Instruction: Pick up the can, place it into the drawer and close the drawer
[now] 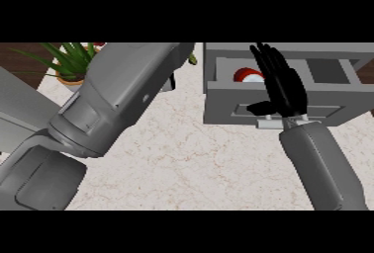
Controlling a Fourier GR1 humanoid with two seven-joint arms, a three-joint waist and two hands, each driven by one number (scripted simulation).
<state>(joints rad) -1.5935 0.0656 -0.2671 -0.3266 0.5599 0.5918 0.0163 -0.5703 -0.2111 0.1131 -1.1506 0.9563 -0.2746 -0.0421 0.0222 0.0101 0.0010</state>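
A grey drawer unit [226, 106] stands on the counter at the upper right, its drawer pulled out. Inside the drawer lies the red and white can [248, 75], partly hidden by my right hand [283, 89]. That hand is open, fingers straight and pointing away, held over the drawer's front panel and its pale handle [269, 121]. My left forearm [116, 99] rises large across the left of the view. The left hand itself is hidden past the top of that forearm.
A potted green plant [70, 62] sits at the upper left by the counter's edge. Pale marble counter [190, 163] spreads in front of the drawer unit. Dark wood shows beyond the counter at top left.
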